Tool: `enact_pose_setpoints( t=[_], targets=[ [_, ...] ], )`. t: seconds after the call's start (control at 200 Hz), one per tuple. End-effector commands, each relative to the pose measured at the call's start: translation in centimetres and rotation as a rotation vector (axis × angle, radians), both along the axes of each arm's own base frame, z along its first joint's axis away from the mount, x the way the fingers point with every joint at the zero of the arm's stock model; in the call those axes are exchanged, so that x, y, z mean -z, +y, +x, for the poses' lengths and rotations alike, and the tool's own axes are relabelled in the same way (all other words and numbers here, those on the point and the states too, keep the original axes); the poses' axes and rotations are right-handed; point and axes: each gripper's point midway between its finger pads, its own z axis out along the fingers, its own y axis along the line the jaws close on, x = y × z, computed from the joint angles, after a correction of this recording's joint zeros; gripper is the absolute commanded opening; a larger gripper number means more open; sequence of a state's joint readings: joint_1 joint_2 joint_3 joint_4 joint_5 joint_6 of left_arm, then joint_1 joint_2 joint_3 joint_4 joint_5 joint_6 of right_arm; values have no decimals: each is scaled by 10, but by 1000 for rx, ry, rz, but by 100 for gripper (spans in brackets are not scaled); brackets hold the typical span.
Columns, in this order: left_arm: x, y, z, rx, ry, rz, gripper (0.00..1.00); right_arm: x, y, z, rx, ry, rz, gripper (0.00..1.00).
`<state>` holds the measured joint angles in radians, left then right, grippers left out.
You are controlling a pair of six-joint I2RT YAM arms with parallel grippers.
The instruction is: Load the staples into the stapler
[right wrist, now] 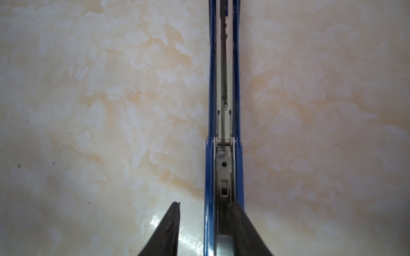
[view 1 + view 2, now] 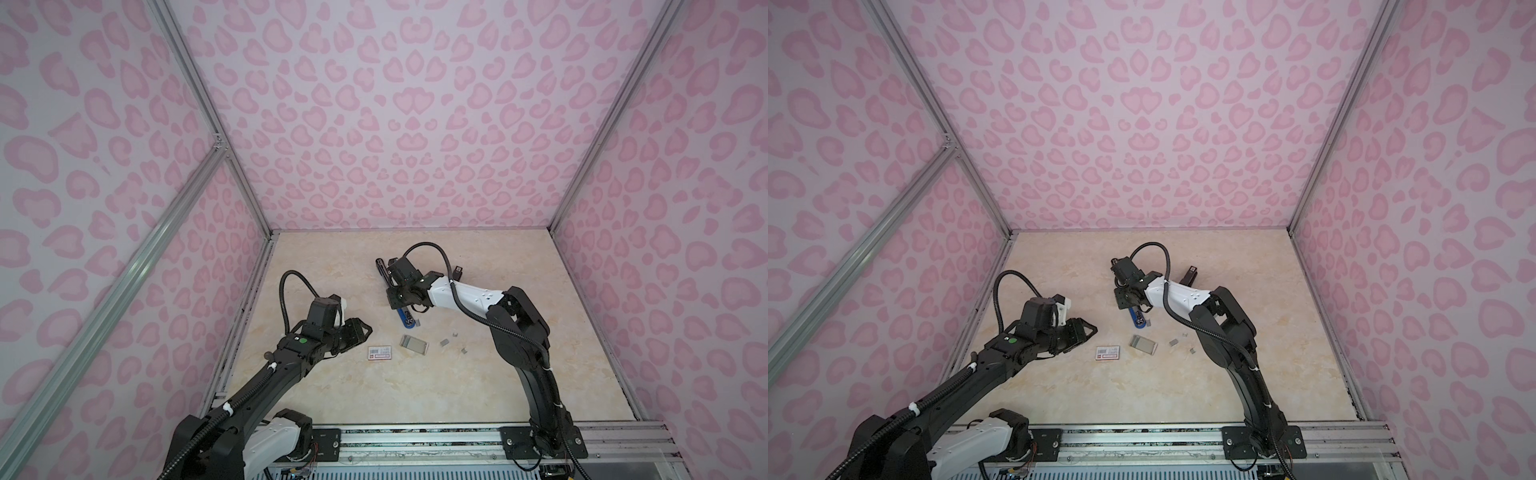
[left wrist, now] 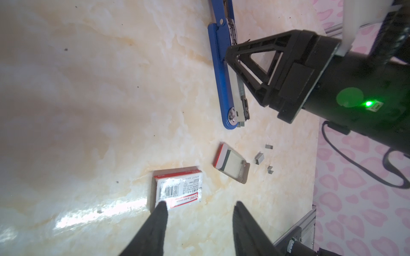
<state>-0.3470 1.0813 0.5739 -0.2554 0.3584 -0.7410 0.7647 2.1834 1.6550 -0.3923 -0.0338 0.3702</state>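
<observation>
Half-open astride the stapler point(image 1: 224, 166), the empty right gripper point(image 1: 205, 202) could knock the staples point(image 1: 224, 243) inside it crooked; left gripper point(image 3: 200, 202) hangs open.

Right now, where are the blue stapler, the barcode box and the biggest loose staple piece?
blue stapler point(image 3: 218, 73): left wrist view, blue body.
barcode box point(image 3: 177, 190): left wrist view, white label.
staple piece point(image 3: 259, 157): left wrist view, top.

right gripper point(image 2: 1134, 306) – at blue stapler point(image 2: 1136, 319) | staples point(image 2: 1174, 342) – loose on tabletop point(image 2: 1183, 395)
</observation>
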Motion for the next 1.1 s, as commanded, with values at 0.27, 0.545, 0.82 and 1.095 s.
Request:
enact_pose_setpoints(
  t=[0.27,0.545,0.82,1.095],
  targets=[
    [-5,-2,6,5,-29,-6,51,15,-10,-29,-17,67,-34,35],
    [-4,-2,5,8,-29,-8,51,18,-26,-61,-17,99,-41,34],
    [-6,-2,5,-1,-32,-11,51,-15,-34,-56,12,27,-18,39],
    [-10,-1,7,-2,-42,-8,51,1,-76,-34,99,23,-97,34]
  ],
)
